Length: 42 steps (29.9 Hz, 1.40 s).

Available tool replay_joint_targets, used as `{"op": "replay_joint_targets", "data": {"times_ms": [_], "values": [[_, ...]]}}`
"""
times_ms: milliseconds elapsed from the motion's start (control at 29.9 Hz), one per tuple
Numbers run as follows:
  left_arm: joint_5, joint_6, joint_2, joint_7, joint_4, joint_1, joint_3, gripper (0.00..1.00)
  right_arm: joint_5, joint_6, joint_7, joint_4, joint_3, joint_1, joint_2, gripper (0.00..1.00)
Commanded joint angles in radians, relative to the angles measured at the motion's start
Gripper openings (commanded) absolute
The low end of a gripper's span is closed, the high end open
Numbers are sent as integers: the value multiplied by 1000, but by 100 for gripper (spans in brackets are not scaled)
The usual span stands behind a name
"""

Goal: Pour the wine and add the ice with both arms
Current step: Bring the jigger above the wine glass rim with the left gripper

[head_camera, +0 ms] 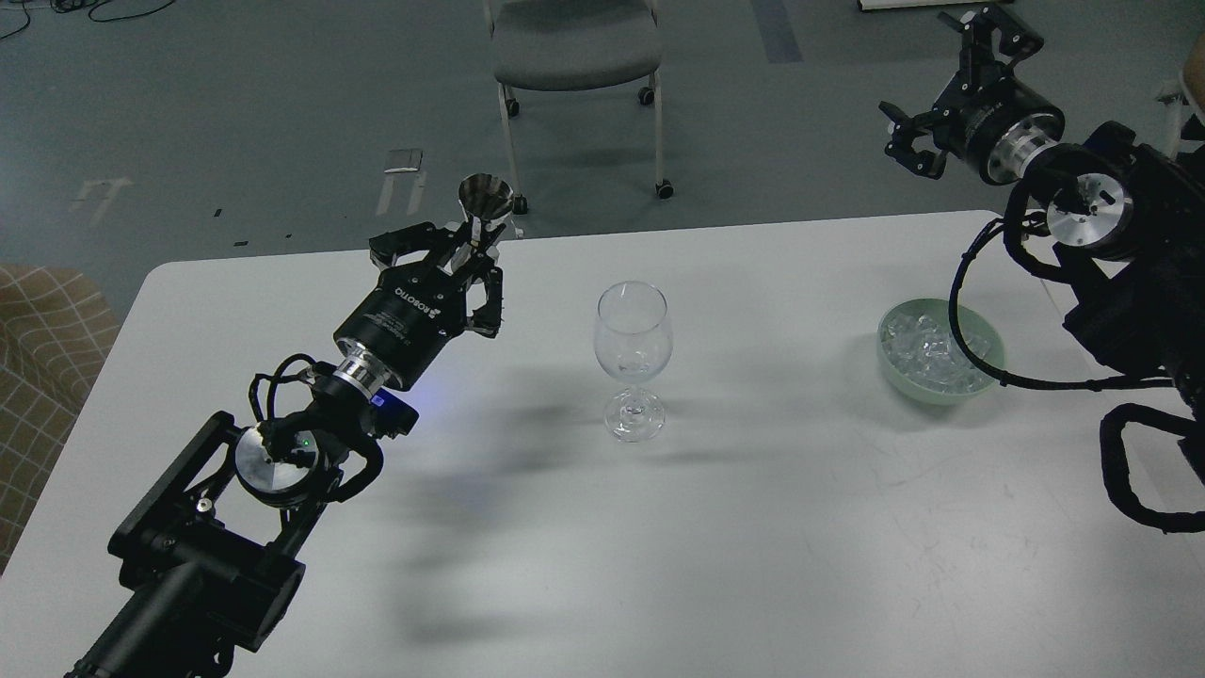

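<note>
A clear stemmed wine glass point(633, 331) stands upright and empty near the middle of the white table point(715, 546). My left gripper point(468, 256) is shut on a small steel jigger point(485, 196), held upright above the table's far edge, left of the glass and apart from it. The ice point(925, 345), many small clear cubes, lies in a pale green bowl point(944, 389) at the right. My right gripper point(944, 87) is open and empty, raised beyond the table's far right corner, above and behind the bowl.
A grey wheeled chair point(572, 42) stands on the floor behind the table. A tan checked seat point(38, 348) is by the table's left edge. My right arm's black cable point(979, 363) loops over the bowl's right side.
</note>
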Motion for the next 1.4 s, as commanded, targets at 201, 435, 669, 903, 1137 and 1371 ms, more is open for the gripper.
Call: {"op": "replay_joint_targets", "data": {"times_ms": [201, 435, 669, 903, 1137, 1371], "values": [[52, 19, 18, 8, -57, 0, 51, 0, 1, 2, 0, 1, 0, -12, -15, 100], [64, 21, 22, 10, -60, -3, 69, 0, 1, 2, 0, 6, 3, -11, -18, 100], [92, 33, 14, 12, -62, -8, 71, 0, 1, 5, 5, 4, 0, -12, -18, 100], [107, 56, 25, 36, -62, -18, 100, 0, 1, 5, 5, 4, 0, -12, -18, 100], [190, 54, 29, 64, -63, -35, 95, 0, 1, 5, 5, 4, 2, -11, -18, 100], [201, 64, 34, 82, -85, -46, 99, 0, 1, 5, 5, 4, 2, -11, -18, 100]]}}
